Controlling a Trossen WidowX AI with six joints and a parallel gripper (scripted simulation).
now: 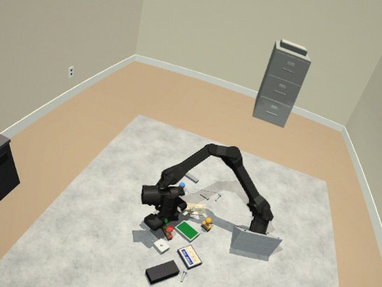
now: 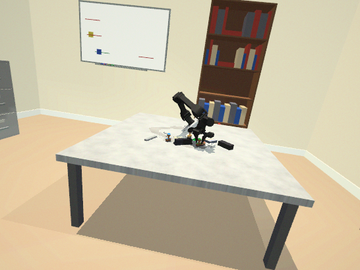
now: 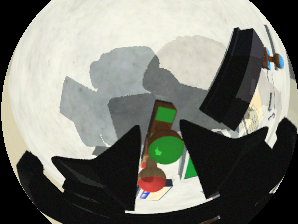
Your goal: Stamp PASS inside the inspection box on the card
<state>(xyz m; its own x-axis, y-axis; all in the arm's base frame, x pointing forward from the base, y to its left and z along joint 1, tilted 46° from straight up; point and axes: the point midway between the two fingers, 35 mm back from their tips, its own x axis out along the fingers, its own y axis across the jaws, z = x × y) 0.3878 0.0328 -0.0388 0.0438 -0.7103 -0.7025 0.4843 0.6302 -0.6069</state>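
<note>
The green-knobbed stamp (image 1: 166, 220) (image 2: 199, 140) (image 3: 166, 150) stands on the bench. My gripper (image 1: 165, 223) (image 2: 200, 138) (image 3: 160, 127) is low over it, open, with a finger on each side of the knob; a narrow gap shows on the knob's left in the wrist view. The red-knobbed stamp (image 1: 169, 229) (image 3: 152, 183) stands close beside it. The green ink pad (image 1: 187, 231) (image 3: 190, 167) lies just past the stamps. A cream card (image 1: 196, 209) (image 3: 255, 107) lies behind the pad, partly hidden by the arm; its box is unclear. No stamp lettering is readable.
A yellow-knobbed stamp (image 1: 208, 220) is beside the pad; a blue-knobbed one (image 1: 182, 185) (image 2: 168, 135) (image 3: 280, 62) is farther back. Black blocks (image 1: 162, 272) (image 2: 225, 145) (image 3: 235, 80), a white block (image 1: 161, 246), a blue-labelled tin (image 1: 189, 256) and a grey bar (image 1: 192, 177) (image 2: 150, 137) lie around.
</note>
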